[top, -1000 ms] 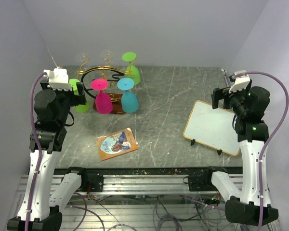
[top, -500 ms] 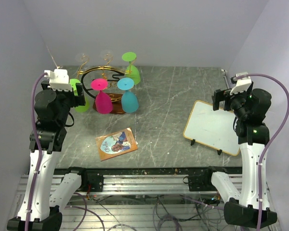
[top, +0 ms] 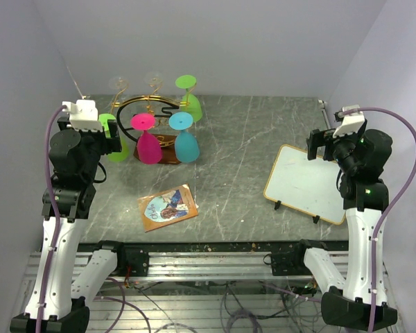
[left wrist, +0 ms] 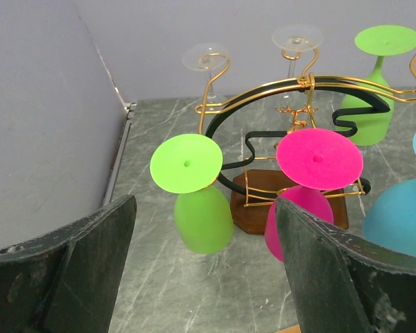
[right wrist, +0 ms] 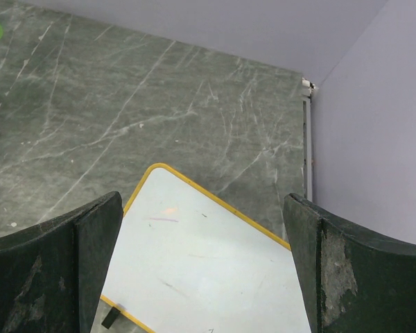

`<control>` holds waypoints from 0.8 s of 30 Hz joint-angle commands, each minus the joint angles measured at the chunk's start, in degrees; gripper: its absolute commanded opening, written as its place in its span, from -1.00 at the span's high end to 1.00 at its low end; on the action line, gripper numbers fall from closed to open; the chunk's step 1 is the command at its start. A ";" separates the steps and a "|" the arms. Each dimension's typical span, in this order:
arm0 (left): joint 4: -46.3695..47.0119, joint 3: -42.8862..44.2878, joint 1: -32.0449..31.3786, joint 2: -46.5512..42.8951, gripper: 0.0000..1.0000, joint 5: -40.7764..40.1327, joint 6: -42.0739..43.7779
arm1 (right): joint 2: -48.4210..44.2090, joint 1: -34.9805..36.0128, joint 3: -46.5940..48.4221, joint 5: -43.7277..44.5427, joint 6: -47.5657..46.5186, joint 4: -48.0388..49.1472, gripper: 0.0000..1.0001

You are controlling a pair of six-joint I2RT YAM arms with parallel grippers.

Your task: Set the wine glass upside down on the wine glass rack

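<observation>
The wine glass rack (top: 150, 109), gold wire on a dark brown base (left wrist: 263, 201), stands at the back left. A light green wine glass (left wrist: 202, 220) hangs upside down on its left arm, foot (left wrist: 186, 164) on top. Pink (left wrist: 297, 211), blue (top: 186, 144) and darker green (left wrist: 371, 114) glasses and two clear ones (left wrist: 206, 58) hang there too. My left gripper (left wrist: 204, 205) is open just short of the light green glass, and its fingers (left wrist: 100, 243) are not touching it. Over on the right my right gripper (right wrist: 201, 208) hangs open and empty.
A white board with a yellow rim (top: 305, 184) lies flat under the right gripper. A picture card (top: 168, 207) lies on the grey marbled table in front of the rack. Walls close in the left, back and right sides.
The right arm has shifted slightly to the right. The left arm has hardly moved, and the glasses hang as before.
</observation>
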 commanded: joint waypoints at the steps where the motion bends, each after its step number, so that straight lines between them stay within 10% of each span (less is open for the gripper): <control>1: 0.07 1.50 0.40 -0.69 -0.82 -0.12 -0.28 | -0.61 -0.50 -0.82 0.47 0.41 0.51 -1.00; 24: -0.24 1.38 0.31 -0.88 -0.82 1.16 -0.09 | -0.73 -0.69 -0.64 0.46 -0.42 -0.27 -1.00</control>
